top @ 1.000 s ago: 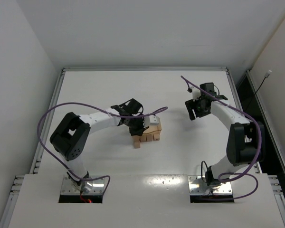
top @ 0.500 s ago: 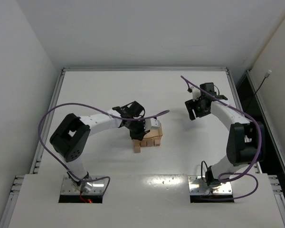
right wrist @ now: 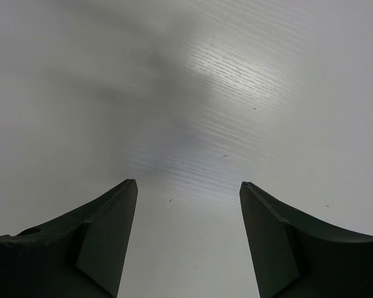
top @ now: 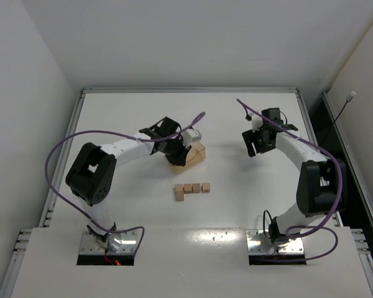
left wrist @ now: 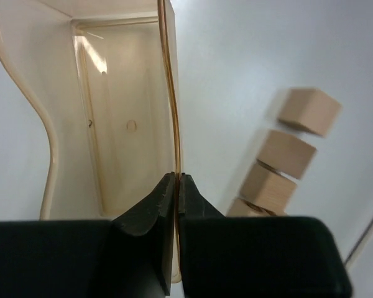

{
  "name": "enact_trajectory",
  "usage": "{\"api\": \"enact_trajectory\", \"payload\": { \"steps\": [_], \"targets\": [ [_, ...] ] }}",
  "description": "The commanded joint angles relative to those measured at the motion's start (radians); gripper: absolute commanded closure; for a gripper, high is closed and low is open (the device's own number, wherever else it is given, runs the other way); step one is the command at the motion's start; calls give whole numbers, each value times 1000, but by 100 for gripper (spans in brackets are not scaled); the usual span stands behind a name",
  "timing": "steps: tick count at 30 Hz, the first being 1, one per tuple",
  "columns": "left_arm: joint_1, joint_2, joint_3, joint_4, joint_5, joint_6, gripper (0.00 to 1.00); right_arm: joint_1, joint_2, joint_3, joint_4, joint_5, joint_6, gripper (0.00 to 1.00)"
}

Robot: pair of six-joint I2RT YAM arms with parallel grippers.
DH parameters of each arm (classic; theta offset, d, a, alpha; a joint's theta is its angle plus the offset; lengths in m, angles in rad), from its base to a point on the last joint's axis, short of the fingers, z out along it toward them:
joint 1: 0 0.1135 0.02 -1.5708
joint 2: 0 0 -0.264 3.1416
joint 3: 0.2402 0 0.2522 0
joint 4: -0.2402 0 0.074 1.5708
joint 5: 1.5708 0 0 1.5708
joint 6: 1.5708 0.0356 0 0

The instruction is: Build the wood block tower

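Wood blocks (top: 191, 188) lie on the white table (top: 130, 112) at about its middle, a little nearer the near edge than the far one. There are five small tan cubes, four of them in a short row running left to right, each one sitting on the table itself and touching or almost touching its neighbour (the fifth is set just on the near side of the left-end cube). Just beyond them toward the far edge, and apart from them, is an open tan box (top: 198, 153), held by the left gripper (top: 179, 152). That gripper's fingers (left wrist: 150, 211) are pressed together on one thin side wall of the box, one finger inside and one outside. In the left wrist view the box's open side faces the camera, showing its pale inner floor and a curved rim, with the row of cubes off to the right of it. Whether the box rests on the table or hangs just above it cannot be told. The right gripper (top: 257, 144) is well apart from all this, over the right half of the table toward the far edge. Its two dark fingers (right wrist: 105, 236) stand parted about halfway with only bare table between them, gripping nothing. A purple cable (top: 62, 155) loops out from the left arm.
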Motion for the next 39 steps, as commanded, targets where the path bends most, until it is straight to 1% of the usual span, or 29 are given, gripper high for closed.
{"api": "enact_trajectory", "payload": {
  "steps": [1,2,3,5,7,8,9,10,11,14,19,21,23,24,26,27,29,30,31,33,35,37,39],
  "targets": [
    [59,43,92,97,-61,-266,100,7,-18,5,30,-15,20,36],
    [59,54,112,97,-84,-310,100,7,-18,5,30,-15,20,36],
    [59,66,133,97,-146,-354,100,7,-18,5,30,-15,20,36],
    [59,106,199,84,-193,-468,100,7,-18,5,39,-15,20,36],
    [59,133,232,83,-312,-578,100,7,-18,5,39,-15,20,36],
    [59,144,242,70,-352,-671,100,7,-18,5,39,-15,20,36],
    [59,158,258,54,-412,-708,100,7,-18,5,39,-15,20,36],
    [68,185,293,39,-435,-744,100,7,-18,5,39,-15,20,36],
    [68,199,304,27,-475,-815,100,7,-18,5,39,-6,20,36],
    [47,251,368,-10,-520,-865,100,7,-9,5,39,-6,20,36],
    [28,300,456,-70,-750,-896,100,7,-9,5,39,-6,20,36],
    [59,310,468,-91,-814,-908,100,7,-9,-4,39,-6,20,36],
    [94,310,477,-91,-869,-908,100,7,-9,-4,39,-6,20,36],
    [135,310,477,-101,-885,-908,100,7,-9,-4,39,-6,20,36],
    [181,310,486,-91,-905,-865,100,7,-9,-4,39,-6,20,36],
    [227,310,486,-91,-905,-812,100,7,-9,-4,39,-6,20,36],
    [278,301,486,-91,-867,-746,100,7,-9,-4,39,-6,20,36],
    [330,290,486,-64,-839,-677,100,7,-9,-4,39,-6,20,36],
    [355,290,486,-64,-774,-639,100,7,-9,-4,39,-6,20,36],
    [407,308,543,-99,-773,-585,100,7,2,-4,39,-15,20,36],
    [436,369,638,-168,-822,-455,100,7,2,5,39,-15,20,36],
    [471,431,718,-228,-845,-395,100,7,2,5,39,-15,20,36],
    [500,454,755,-243,-799,-369,100,7,2,-4,39,-15,20,36]
  ]
}}
